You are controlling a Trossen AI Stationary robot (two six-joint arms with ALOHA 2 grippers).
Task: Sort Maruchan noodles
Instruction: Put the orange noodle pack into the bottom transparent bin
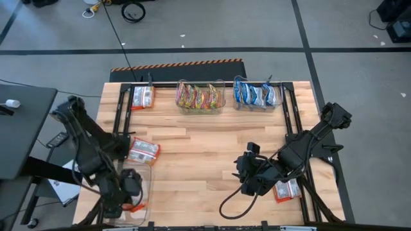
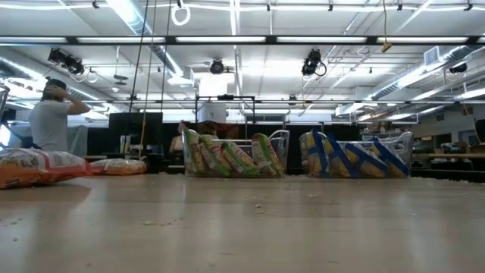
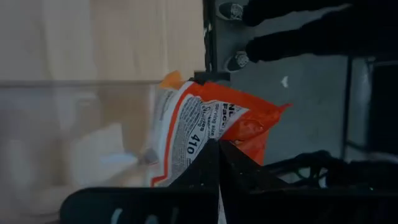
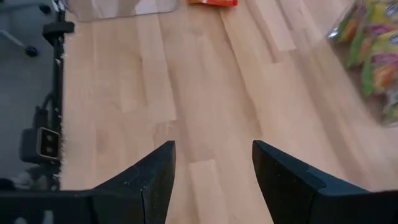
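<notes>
A red-orange packet [image 3: 211, 130] is pinched by one corner between the closed fingers of the left gripper [image 1: 131, 192], above a clear tub [image 1: 144, 176] that stands at the near left corner of the table [image 1: 205, 144]. In the left wrist view only a small part of the crinkly wrapper is seen to be caught, so a slip is judged likely if the arm is swung quickly; the packet could then be dropped across the tub's rim or off the near edge of the table.

The right gripper [image 1: 247, 176] is held well above bare wood toward the near right, its fingers apart and nothing between them. A second red-orange packet [image 1: 287, 190] lies just beside that arm at the near right edge, and it could be nudged off the table by the arm's links or cable when the arm is turned.

Along the far edge, yellow-green packets [image 1: 200, 97] are stacked in a middle tub and blue-and-white packets [image 1: 255, 94] in a right one, while a loose red-orange packet [image 1: 142, 97] rests at the far left corner. Another red-orange packet [image 1: 143, 151] lies near the left edge, close to the left arm, and could be swept aside by it. A wrong tub could also be chosen if the colours are misjudged
</notes>
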